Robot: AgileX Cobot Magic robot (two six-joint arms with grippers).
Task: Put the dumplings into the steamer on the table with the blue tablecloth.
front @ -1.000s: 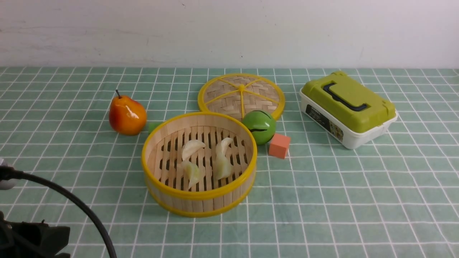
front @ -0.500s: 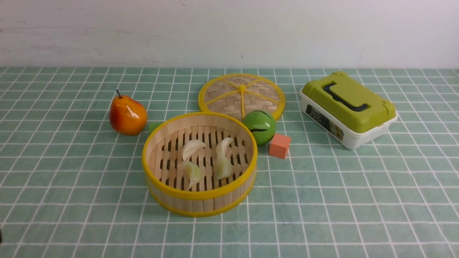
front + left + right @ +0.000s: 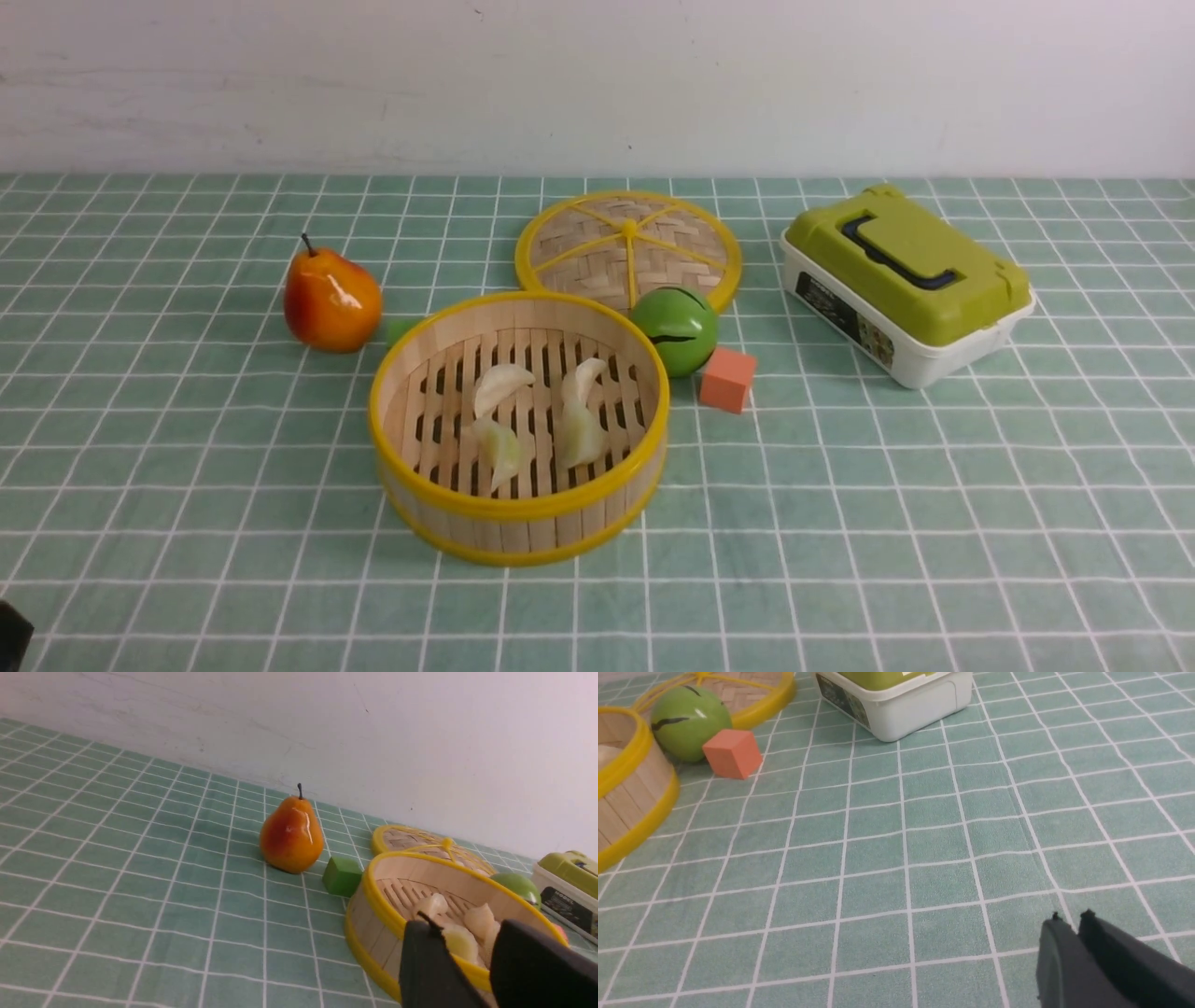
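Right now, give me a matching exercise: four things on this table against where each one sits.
Things:
1. dumplings
2. pear
3. orange cube
4. green-lidded box

Places:
A. far right of the cloth
B. beside the green ball
C. left of the steamer
D. on the steamer's slatted floor

Pairs: 1-D, 2-C, 3-B, 4-A

You've got the table with the blue tablecloth (image 3: 934, 485); around the steamer (image 3: 519, 504) sit pear (image 3: 331, 301), lid (image 3: 627, 245), green ball (image 3: 676, 329), orange cube (image 3: 727, 379), lunchbox (image 3: 904, 280).
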